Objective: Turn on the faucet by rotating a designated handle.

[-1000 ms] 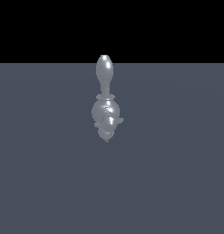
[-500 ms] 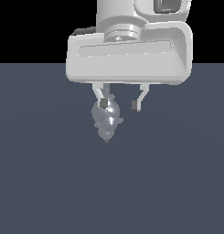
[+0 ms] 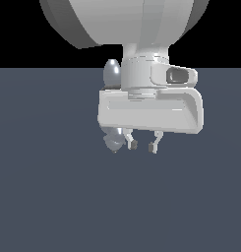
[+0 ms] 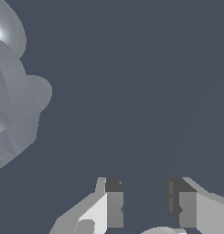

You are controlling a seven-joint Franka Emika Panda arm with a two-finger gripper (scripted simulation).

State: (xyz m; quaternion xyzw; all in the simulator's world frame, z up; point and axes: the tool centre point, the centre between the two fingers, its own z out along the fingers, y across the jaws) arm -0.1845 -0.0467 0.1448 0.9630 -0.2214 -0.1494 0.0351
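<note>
The faucet is shiny silver metal. In the exterior view its rounded top (image 3: 111, 74) shows behind the arm and its lower body (image 3: 113, 140) shows under the hand, at the exterior view's left of the fingers. My gripper (image 3: 143, 145) hangs in front of it, partly open, with nothing between the fingertips. In the wrist view the faucet (image 4: 15, 100) fills one side, apart from the two dark-padded fingers (image 4: 114, 201), and the gripper (image 4: 145, 201) has only floor between its pads. I cannot tell which part is the handle.
The flat dark grey-blue floor (image 3: 53, 197) spreads all around the faucet. The white hand and the large arm body (image 3: 127, 29) hide most of the faucet in the exterior view.
The arm came into view from above and has moved farther from the camera and toward the exterior view's right. The fingers now sit beside the faucet's lower body instead of straddling it.
</note>
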